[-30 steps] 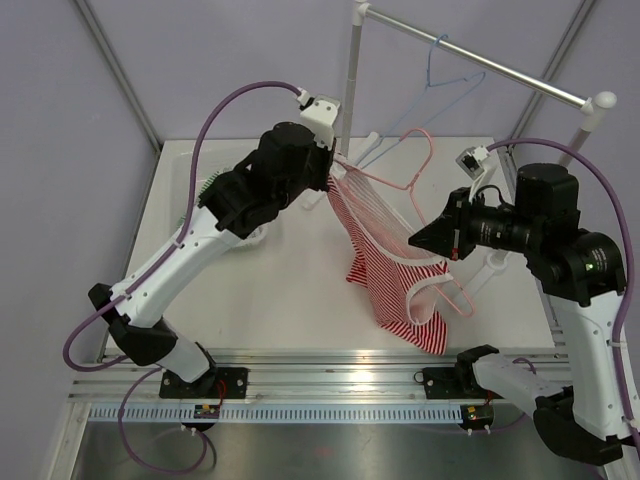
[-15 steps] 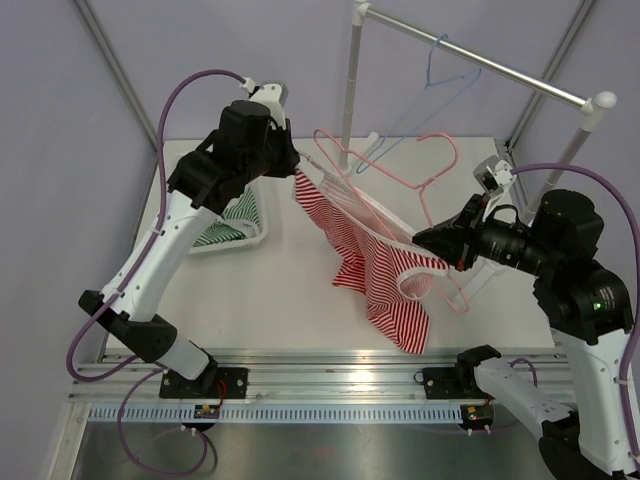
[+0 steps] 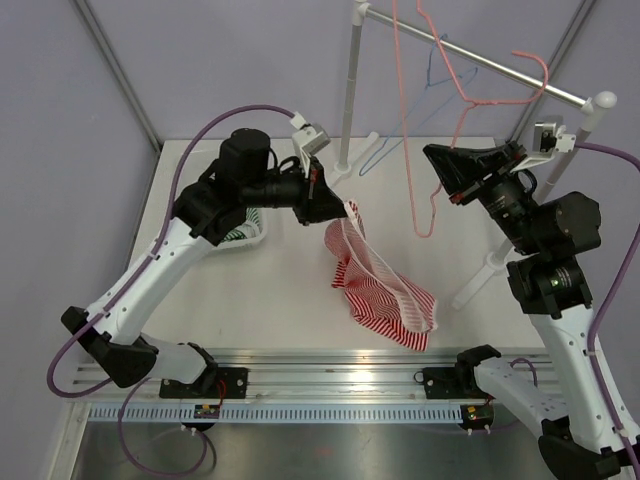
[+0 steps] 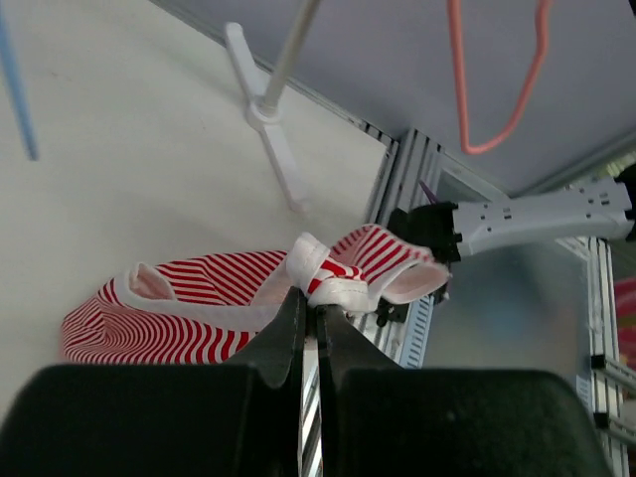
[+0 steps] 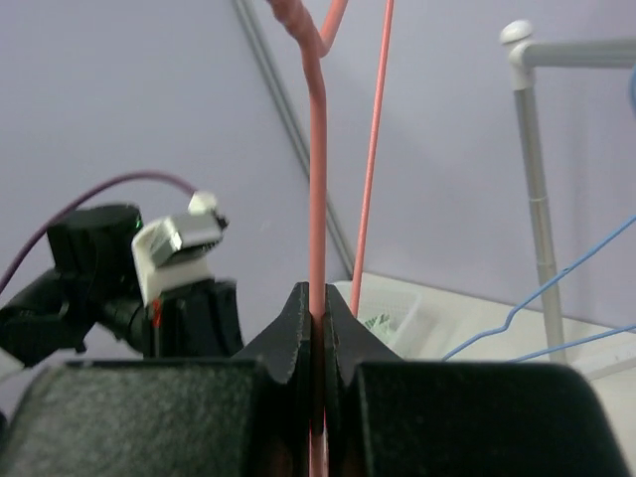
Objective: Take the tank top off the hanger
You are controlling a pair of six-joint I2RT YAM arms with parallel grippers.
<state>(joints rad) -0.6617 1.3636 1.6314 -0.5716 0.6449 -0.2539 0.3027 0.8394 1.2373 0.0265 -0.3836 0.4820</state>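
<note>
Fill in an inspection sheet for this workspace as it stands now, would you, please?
Surface: white table, tank top held above it.
Job's things: striped tank top is off the pink hanger, hanging from the left gripper.
Clutter: white basket holding a green striped garment; blue hanger on the rack rail.
Grippers: left gripper shut on the tank top's white trim; right gripper shut on the pink hanger, held high.
Cables: purple cable loops over each arm; no snag seen.
Surroundings: lavender walls; metal frame at the near edge.
</note>
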